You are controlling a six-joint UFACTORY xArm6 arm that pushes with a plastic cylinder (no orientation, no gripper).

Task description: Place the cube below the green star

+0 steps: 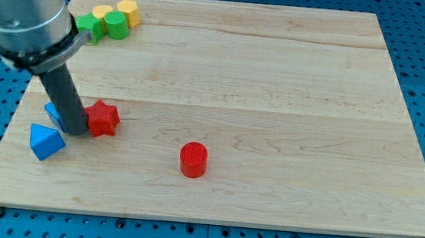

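My tip (77, 132) rests on the board at the view's left, between a blue cube (53, 110) and a red star (104, 118). The rod hides most of the cube; only its left corner shows. The tip touches or nearly touches both blocks. The green star (89, 24) lies at the view's top left, partly behind the arm's grey body, far above the cube.
A blue wedge-like block (46, 141) lies just below and left of the tip. A green cylinder (115, 24) and two yellow blocks (128, 10) (102, 12) cluster by the green star. A red cylinder (193, 160) stands near the bottom centre. The board's left edge (6, 136) is close.
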